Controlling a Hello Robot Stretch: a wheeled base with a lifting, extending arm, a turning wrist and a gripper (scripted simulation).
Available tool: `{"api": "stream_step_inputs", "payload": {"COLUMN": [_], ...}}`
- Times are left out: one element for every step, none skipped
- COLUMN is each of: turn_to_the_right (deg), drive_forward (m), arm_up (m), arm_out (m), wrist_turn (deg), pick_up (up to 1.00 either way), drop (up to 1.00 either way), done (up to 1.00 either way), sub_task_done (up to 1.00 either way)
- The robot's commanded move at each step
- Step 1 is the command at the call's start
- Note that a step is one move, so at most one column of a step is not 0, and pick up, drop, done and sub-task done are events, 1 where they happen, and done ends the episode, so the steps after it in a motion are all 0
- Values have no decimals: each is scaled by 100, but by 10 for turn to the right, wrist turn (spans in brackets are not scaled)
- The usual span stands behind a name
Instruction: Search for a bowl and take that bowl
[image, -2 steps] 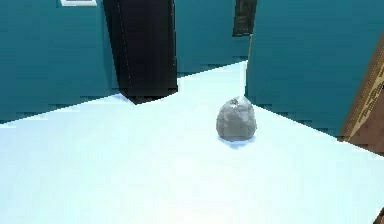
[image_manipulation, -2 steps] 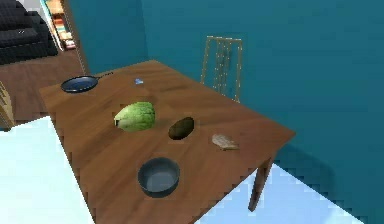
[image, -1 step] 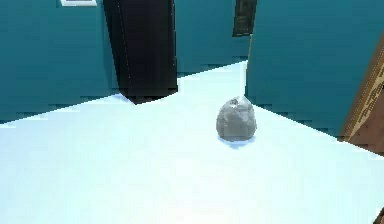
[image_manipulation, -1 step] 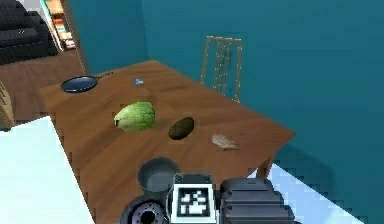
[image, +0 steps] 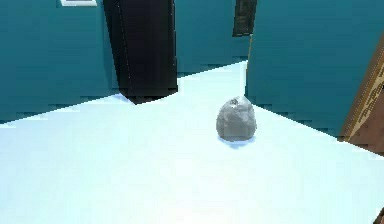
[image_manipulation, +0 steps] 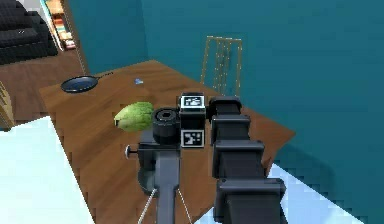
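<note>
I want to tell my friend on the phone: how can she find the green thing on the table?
Find the long brown wooden table by the teal wall. About midway along it lies a green rounded thing. It is plump and green, while the pan farther along is flat and black and the small bit near it is tiny and pale.

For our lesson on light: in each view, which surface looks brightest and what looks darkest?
Forward view: the pale floor is brightest, the tall black cabinet darkest. Arm side view: the pale floor is again brightest, the arm darkest, the wooden table evenly lit.
</note>
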Motion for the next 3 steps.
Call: {"api": "stream_step_inputs", "payload": {"turn_to_the_right": [0, 0, 0], "drive_forward": [0, 0, 0], "arm_up": [0, 0, 0], "arm_out": [0, 0, 0], "wrist_turn": [450, 450, 450], "pick_up": [0, 0, 0], "drop": [0, 0, 0], "done": [0, 0, 0], "sub_task_done": [0, 0, 0]}}
